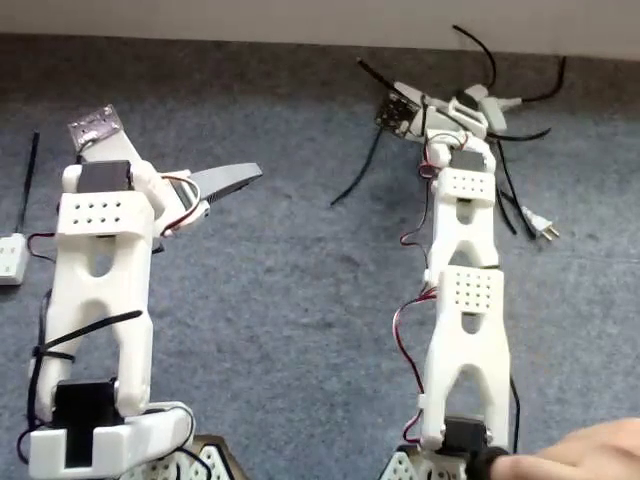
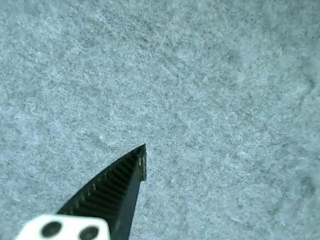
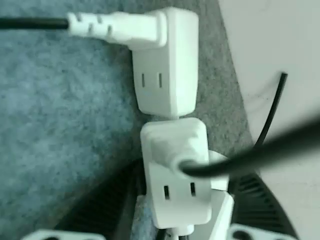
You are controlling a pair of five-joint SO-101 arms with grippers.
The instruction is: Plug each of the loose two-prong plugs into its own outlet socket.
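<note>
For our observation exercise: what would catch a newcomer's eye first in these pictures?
The right wrist view stands out: a far socket and a near socket lie end to end on carpet, the near one at the right gripper. In the high view a loose two-prong plug lies beside the right arm, and the left gripper hangs open over the carpet.

Grey carpeted table (image 1: 300, 300). Left edge: white outlet block (image 1: 10, 257), black cord (image 1: 29, 180) running up from it. Right side: loose plug (image 1: 540, 226), prongs toward lower right. Upper right: outlet socket (image 3: 167, 65) among black cables (image 1: 355, 172).
</note>
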